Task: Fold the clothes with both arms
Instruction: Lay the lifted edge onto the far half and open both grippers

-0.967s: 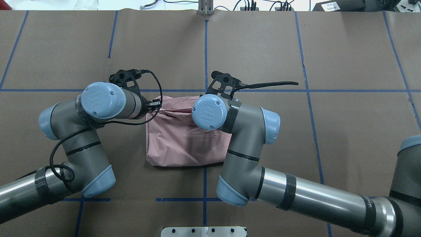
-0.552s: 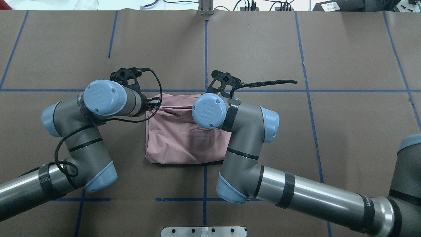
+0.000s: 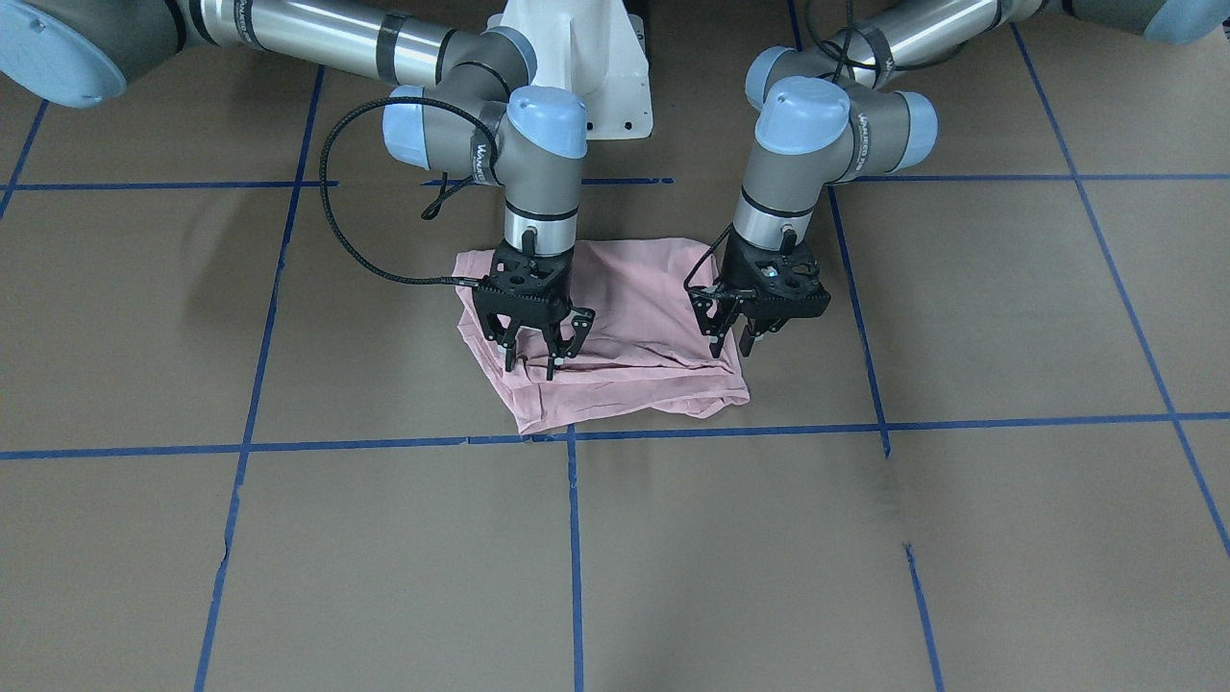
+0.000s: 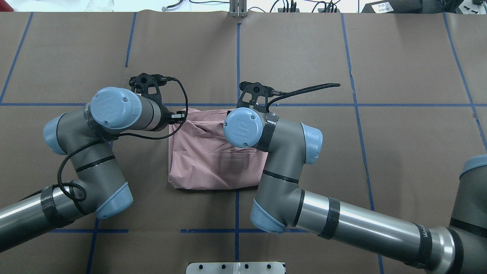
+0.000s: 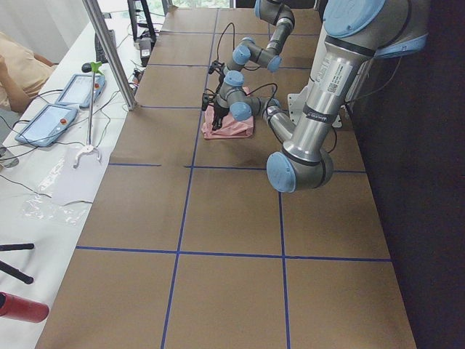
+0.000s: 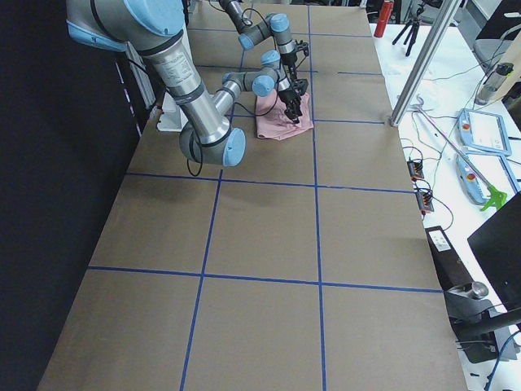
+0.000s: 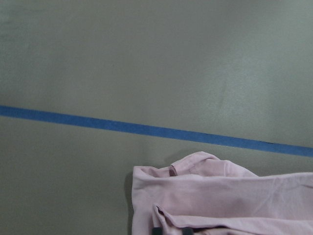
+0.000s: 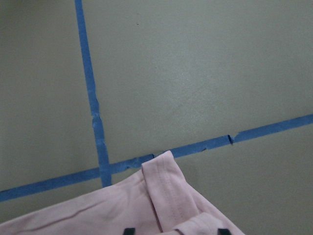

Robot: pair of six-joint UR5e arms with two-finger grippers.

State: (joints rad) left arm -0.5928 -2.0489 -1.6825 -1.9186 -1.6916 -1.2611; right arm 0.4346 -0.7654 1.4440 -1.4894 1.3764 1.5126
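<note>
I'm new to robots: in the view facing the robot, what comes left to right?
Black looped cable → robot's right hand → robot's left hand. The pink T-shirt stretches beneath both hands, so it has no clear place.

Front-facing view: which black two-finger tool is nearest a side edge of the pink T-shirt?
The left black two-finger tool, on that view's right: it hangs at the edge of the folded pale pink T-shirt. The right tool sits further in, over the fabric.

You face a matt, creased pink cloth T-shirt (image 4: 213,163) on dull brown paper (image 4: 304,57), beside the right arm (image 4: 365,224), polished metal.
</note>
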